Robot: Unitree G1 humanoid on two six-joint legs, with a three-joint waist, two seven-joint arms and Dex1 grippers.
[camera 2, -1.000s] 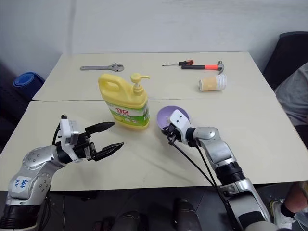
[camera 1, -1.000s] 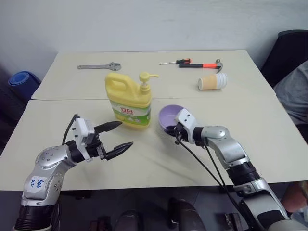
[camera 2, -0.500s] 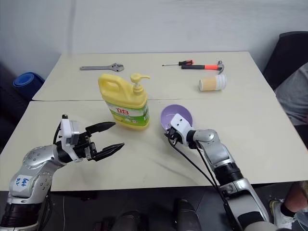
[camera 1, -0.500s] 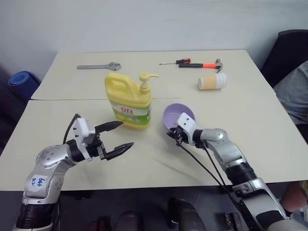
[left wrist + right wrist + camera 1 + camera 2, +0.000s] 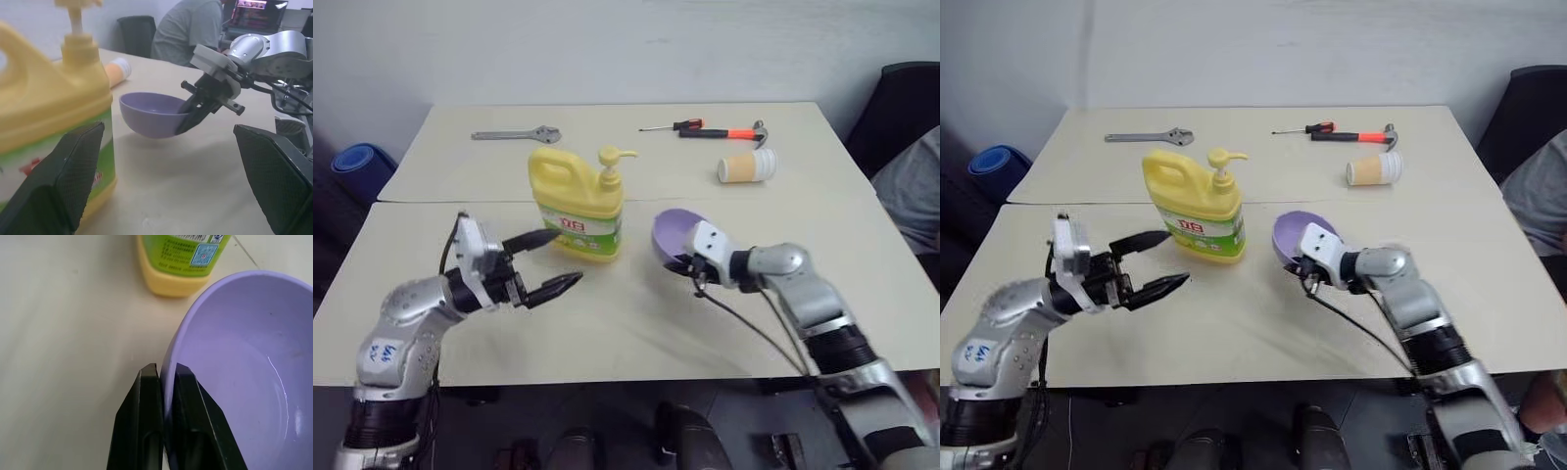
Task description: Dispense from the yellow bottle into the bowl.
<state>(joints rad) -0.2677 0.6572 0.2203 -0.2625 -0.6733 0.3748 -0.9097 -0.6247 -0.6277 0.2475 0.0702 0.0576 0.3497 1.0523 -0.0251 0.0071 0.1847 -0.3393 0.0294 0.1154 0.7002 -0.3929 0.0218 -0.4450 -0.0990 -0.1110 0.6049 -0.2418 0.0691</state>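
My yellow bottle [image 5: 576,212] stands upright on the table, a big jug with a moulded handle, a yellow pump on top and a green-white label with red lettering. Just beside it, toward my right arm, the small lavender bowl [image 5: 672,235] is lifted off the table and tilted, its smooth rim pinched between my right gripper's [image 5: 166,382] black fingers

On the bench [image 5: 607,323] we've got 1 yellow bottle [image 5: 576,215] and 1 purple bowl [image 5: 674,235]. Up at 11 o'clock, 1 wrench [image 5: 514,134]; toward 1 o'clock, 1 screwdriver [image 5: 670,125], 1 hammer [image 5: 724,132] and 1 paper cup [image 5: 746,165] on its side. That's 6 items, plus 2 pincers, left [image 5: 546,262] and right [image 5: 685,262].
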